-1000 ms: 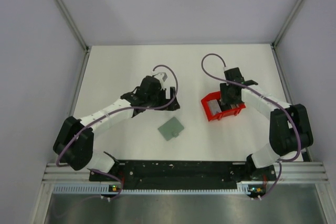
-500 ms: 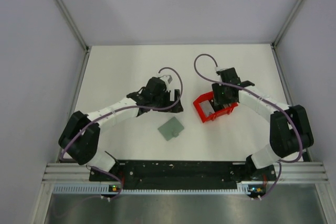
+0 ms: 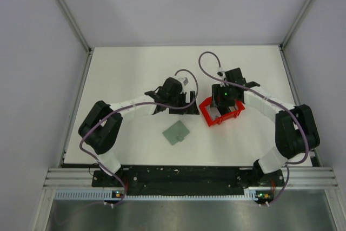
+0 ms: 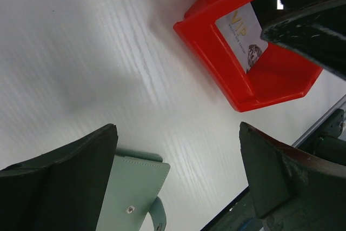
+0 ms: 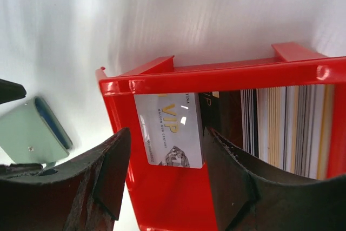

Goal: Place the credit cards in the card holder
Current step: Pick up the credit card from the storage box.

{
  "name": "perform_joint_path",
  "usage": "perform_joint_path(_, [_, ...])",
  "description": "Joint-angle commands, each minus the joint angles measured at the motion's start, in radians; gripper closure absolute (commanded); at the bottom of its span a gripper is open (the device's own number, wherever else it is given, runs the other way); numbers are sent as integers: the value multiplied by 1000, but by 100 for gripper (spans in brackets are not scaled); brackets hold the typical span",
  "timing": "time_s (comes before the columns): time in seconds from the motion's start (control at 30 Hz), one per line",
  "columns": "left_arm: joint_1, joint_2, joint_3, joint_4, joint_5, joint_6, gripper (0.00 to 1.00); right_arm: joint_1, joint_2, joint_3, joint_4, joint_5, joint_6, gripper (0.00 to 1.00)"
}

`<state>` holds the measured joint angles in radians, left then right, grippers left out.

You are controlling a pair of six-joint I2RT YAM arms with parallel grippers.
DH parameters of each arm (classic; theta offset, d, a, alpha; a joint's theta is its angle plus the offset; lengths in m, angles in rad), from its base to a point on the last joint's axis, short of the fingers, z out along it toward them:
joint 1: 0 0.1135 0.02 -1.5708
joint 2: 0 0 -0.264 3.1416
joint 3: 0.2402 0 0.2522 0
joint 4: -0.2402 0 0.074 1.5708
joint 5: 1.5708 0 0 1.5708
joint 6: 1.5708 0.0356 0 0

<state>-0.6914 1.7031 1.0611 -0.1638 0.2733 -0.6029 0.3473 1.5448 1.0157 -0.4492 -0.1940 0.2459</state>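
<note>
The credit cards stand in a red bin (image 3: pixel 207 113): a whitish VIP card (image 5: pixel 170 128) leans at its left end, with a dark card (image 5: pixel 216 109) behind it and a packed row of several cards (image 5: pixel 286 128) to the right. My right gripper (image 5: pixel 167 133) is open. One finger is over the bin's left end and the other further right, level with the VIP card's right edge. The card holder (image 3: pixel 176 132) lies closed and flat on the table. My left gripper (image 3: pixel 184 104) hovers wide open between the holder and the bin, holding nothing.
In the left wrist view the card holder (image 4: pixel 135 187) shows beside the left finger and the red bin (image 4: pixel 216 52) is ahead to the right. The black base rail (image 3: pixel 184 174) runs along the near edge. Grey walls close in the white table (image 3: pixel 130 74).
The red bin has slid left and turned together with my right gripper. My left arm has swung right, towards the bin. The card holder has stayed put.
</note>
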Motion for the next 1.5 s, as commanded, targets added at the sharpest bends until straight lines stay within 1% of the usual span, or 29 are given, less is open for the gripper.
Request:
perform_joint_path(0.0, [-19,59,79,55,56,-28,4,12,60,43,30,-39,20,44])
perform_joint_path(0.27, [-34,159,120,76,84,-61,10,10,133,40,32,-41,15,44])
perform_joint_path(0.5, [-40,213,128,101,99,-74,22,9,176,40,37,-114,26,42])
perform_joint_path(0.57, [-40,228,132,102,106,-77,28,10,192,40,35,-133,33,43])
perform_joint_path(0.73, [-45,237,137,106,112,-75,44,7,166,35,55,-165,52,51])
perform_joint_path(0.97, [-46,233,135,102,115,-77,59,9,66,41,67,-199,64,61])
perform_joint_path(1.17, [-46,231,137,102,124,-75,62,7,43,41,86,-286,89,66])
perform_joint_path(1.3, [-46,230,137,102,124,-75,64,9,41,34,86,-306,96,67])
perform_joint_path(1.37, [-46,227,137,102,124,-75,65,9,40,26,89,-315,99,69])
perform_joint_path(1.47, [-48,225,134,102,121,-77,69,12,41,12,89,-312,98,72])
